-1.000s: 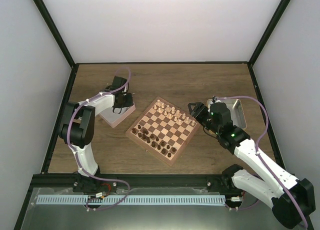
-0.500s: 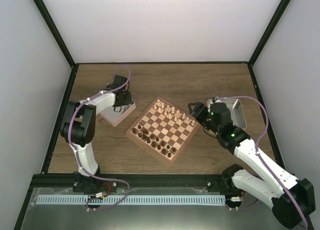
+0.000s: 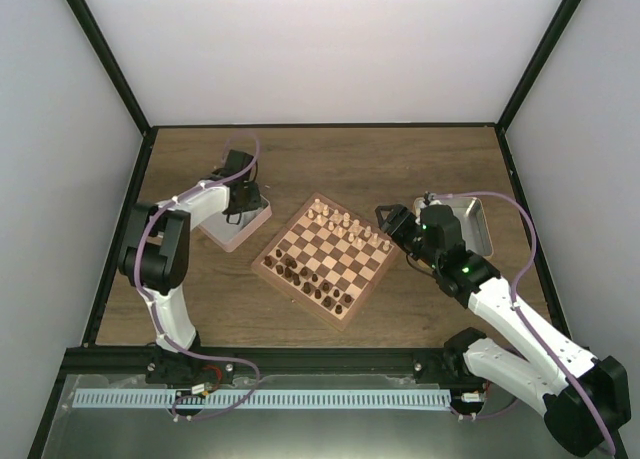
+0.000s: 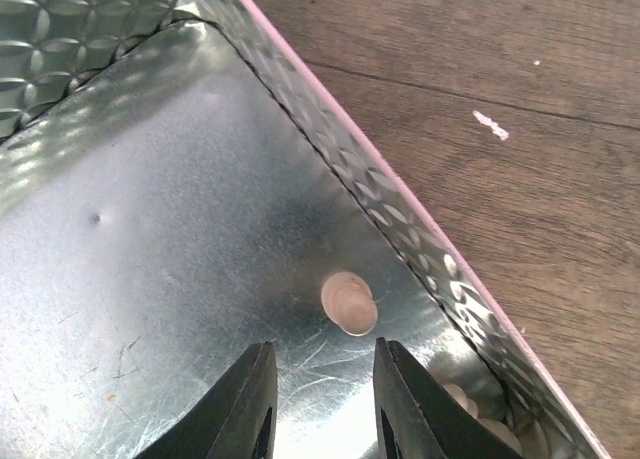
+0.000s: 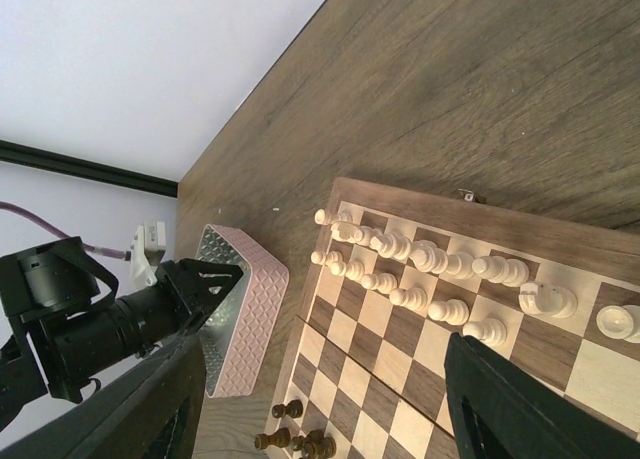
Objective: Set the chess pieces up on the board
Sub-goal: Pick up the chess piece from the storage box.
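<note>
The board [image 3: 325, 257] lies mid-table, with light chess pieces [image 3: 345, 222] in its two far rows and dark ones [image 3: 305, 279] near its front edge. My left gripper [image 3: 243, 203] hangs inside the pink-rimmed metal tray [image 3: 228, 234]. In the left wrist view its fingers [image 4: 245, 409] stand a little apart, open, with nothing between them. A beige chess piece [image 4: 349, 303], seen from the top, sits just ahead of the left gripper [image 4: 322, 404] near the tray wall [image 4: 400, 219]. More beige pieces [image 4: 480, 414] lie in the corner. My right gripper [image 3: 392, 222] hovers wide open at the board's right corner.
A silver tray [image 3: 472, 224] stands right of the board, behind my right arm. In the right wrist view the board [image 5: 520, 229] with its light rows [image 5: 420, 269], dark pieces [image 5: 300, 441], the pink tray [image 5: 245, 319] and the left arm [image 5: 100, 324] all show.
My left gripper has shifted slightly over the pink tray. The right arm and the pieces on the board have not moved.
</note>
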Available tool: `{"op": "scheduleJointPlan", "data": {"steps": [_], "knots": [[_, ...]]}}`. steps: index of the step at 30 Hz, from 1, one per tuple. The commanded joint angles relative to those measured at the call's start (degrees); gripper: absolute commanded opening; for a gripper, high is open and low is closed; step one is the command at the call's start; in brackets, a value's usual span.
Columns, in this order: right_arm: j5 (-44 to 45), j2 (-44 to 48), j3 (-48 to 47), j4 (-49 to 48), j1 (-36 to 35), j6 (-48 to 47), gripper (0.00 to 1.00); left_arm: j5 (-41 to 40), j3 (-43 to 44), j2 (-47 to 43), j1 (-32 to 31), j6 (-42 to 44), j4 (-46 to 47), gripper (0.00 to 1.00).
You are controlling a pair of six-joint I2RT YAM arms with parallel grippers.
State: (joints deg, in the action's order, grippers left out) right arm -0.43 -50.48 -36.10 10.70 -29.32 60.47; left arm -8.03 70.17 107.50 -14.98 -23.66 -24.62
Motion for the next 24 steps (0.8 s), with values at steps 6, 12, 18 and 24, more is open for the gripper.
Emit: {"op": "scheduleJointPlan", "data": {"steps": [6,12,18,24], "knots": [[0.1,0.5,0.5,-0.5,0.4,0.0,0.67,2.6,1.9,-1.5,0.3,1.0,1.2,0.34],[0.4,0.7,0.5,-0.3,0.4,-0.2,0.67,2.1,3.3,1.4,0.3,1.4,1.6,0.33],[0.5,0.7,0.3,-0.3,0.4,-0.2,0.67,0.1,5.5,4.8,0.5,1.4,-0.4,0.25],[0.6,0.6,0.3,-0.2,0.4,-0.3,0.67,0.2,4.9,5.8,0.5,1.5,-0.3,0.23]]}}
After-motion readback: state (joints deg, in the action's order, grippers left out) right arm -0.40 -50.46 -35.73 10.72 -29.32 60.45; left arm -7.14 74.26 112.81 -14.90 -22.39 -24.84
